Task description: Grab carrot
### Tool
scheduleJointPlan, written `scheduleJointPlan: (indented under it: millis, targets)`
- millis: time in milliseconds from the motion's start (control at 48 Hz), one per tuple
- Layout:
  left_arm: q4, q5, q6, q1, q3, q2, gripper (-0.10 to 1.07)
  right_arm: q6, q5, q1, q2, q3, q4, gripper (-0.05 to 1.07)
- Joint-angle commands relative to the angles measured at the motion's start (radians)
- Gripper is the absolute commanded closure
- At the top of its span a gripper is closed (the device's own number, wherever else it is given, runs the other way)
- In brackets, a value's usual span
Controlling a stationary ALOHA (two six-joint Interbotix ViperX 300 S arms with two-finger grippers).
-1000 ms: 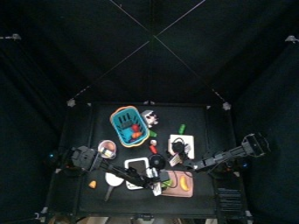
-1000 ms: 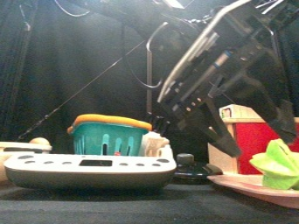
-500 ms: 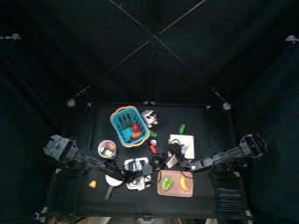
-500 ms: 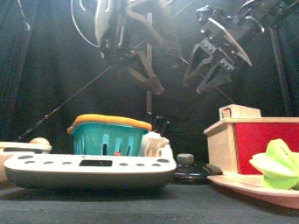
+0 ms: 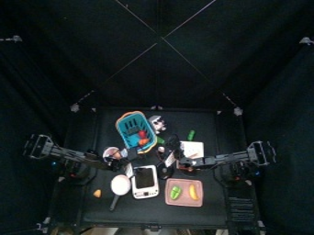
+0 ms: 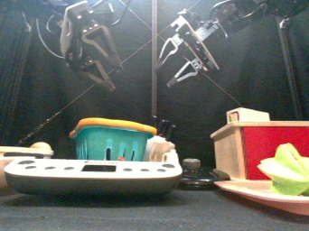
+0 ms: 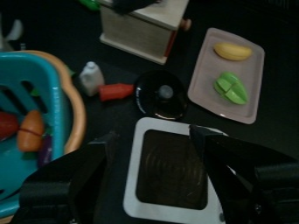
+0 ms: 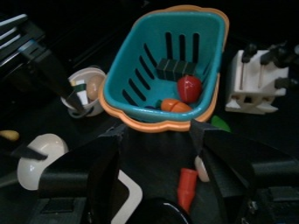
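Teal basket with orange rim seen at table's rear left; red and orange pieces held inside. White toy cooktop with dark plate placed in front. Black round lid beside it. Pink tray loaded with green and yellow pieces. Red-and-wood box set at right.

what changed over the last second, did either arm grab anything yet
Both arms lifted off the table's front: the left gripper and right gripper now hang high, the right open. Nothing was taken hold of. The carrot, teal basket and pink tray stayed put.
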Motion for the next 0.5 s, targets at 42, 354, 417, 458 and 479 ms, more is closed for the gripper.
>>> scheduleJointPlan:
  millis: [42, 354, 417, 458, 479]
  targets:
    - [0.021, -0.077, -0.002, 0.107, 0.086, -0.124, -0.02, 0.0, -0.091, -0.057, 0.02, -0.054, -0.029, 0.11]
    - [0.141, -0.391, 0.055, 0.399, 0.213, -0.167, -0.02, -0.002, -0.273, -0.179, 0.13, -0.133, -0.143, 0.11]
    - [0.15, -0.417, 0.061, 0.442, 0.218, -0.172, -0.02, -0.002, -0.314, -0.202, 0.141, -0.149, -0.149, 0.11]
    - [0.149, -0.425, 0.061, 0.465, 0.222, -0.175, -0.02, -0.002, -0.35, -0.224, 0.146, -0.161, -0.143, 0.12]
    - [0.147, -0.426, 0.061, 0.474, 0.225, -0.176, -0.02, 0.0, -0.365, -0.232, 0.147, -0.164, -0.14, 0.12]
